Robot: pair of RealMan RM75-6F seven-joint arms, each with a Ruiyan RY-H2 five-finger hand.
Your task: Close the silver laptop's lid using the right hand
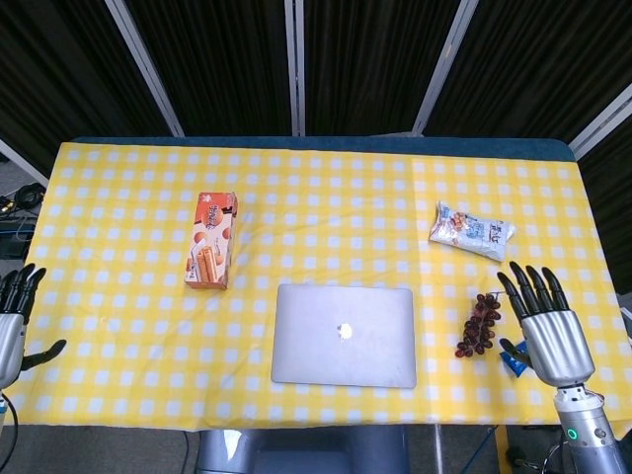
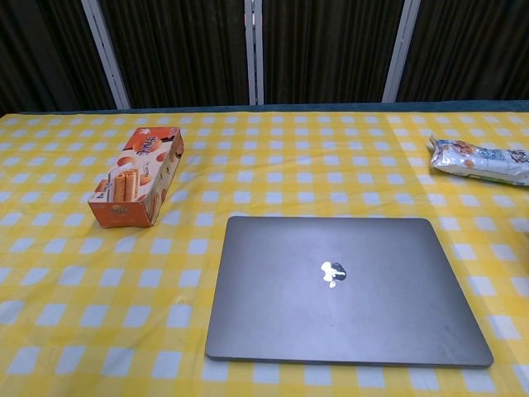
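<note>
The silver laptop (image 1: pixel 344 334) lies flat on the yellow checked table with its lid down, logo facing up; the chest view shows the laptop (image 2: pixel 343 289) the same way. My right hand (image 1: pixel 546 332) hovers off to the laptop's right, above the table's right front corner, fingers spread and holding nothing. It is well apart from the laptop and absent from the chest view. My left hand (image 1: pixel 12 321) sits at the far left edge beside the table, fingers apart and empty.
An orange biscuit box (image 1: pixel 212 253) lies left of the laptop. A white snack bag (image 1: pixel 472 231) is at the right, with dark grapes (image 1: pixel 479 325) below it. A blue cookie packet (image 1: pixel 511 357) peeks out from under my right hand.
</note>
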